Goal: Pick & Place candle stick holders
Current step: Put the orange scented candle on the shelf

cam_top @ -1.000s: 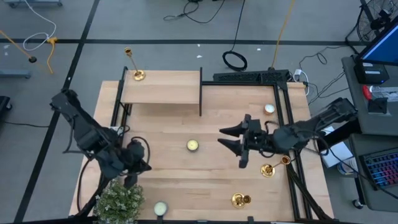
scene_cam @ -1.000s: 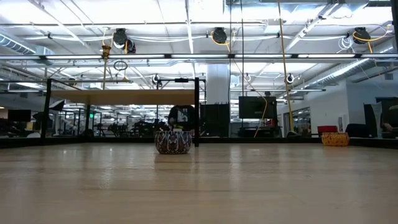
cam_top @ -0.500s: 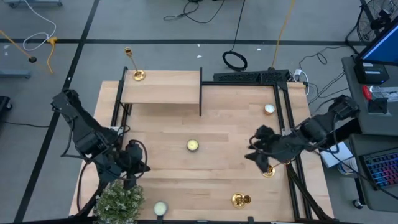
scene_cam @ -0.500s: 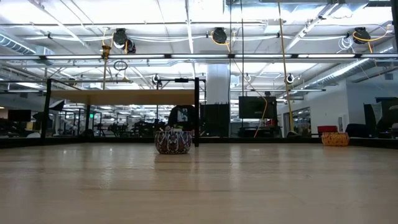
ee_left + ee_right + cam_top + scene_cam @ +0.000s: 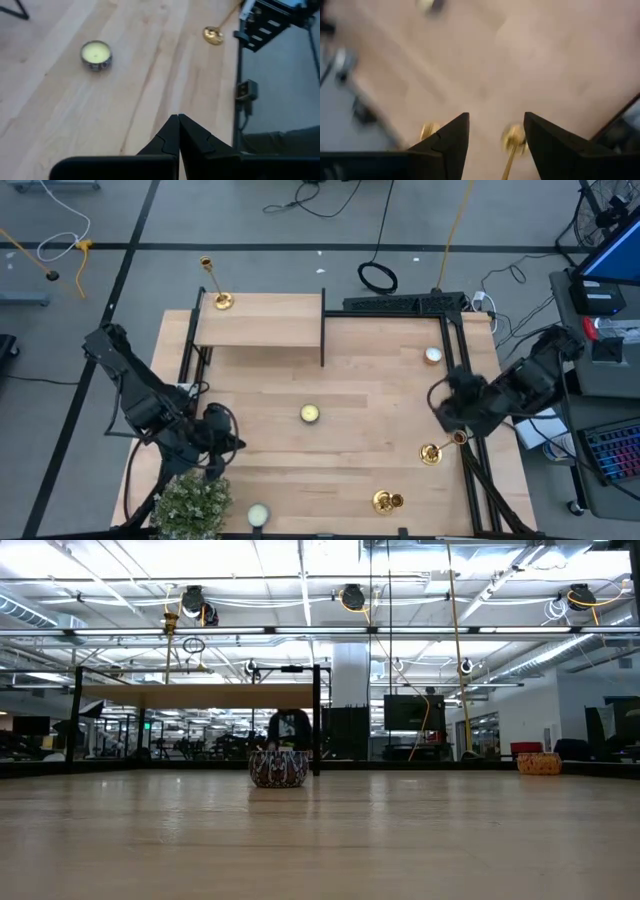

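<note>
Right gripper (image 5: 440, 408), fingers apart and empty, hangs at frame right above a candlestick (image 5: 432, 451). Left gripper (image 5: 178, 131), fingers closed, waits lower left.

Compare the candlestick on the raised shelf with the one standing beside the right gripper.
The shelf candlestick stands on its round base at the shelf's far left corner; the candlestick by the right gripper also stands upright, toward the table's right edge. The shelf one has no arm near it; the other stands just below the open right gripper. Both are shiny gold with a thin stem and flared base.
</note>
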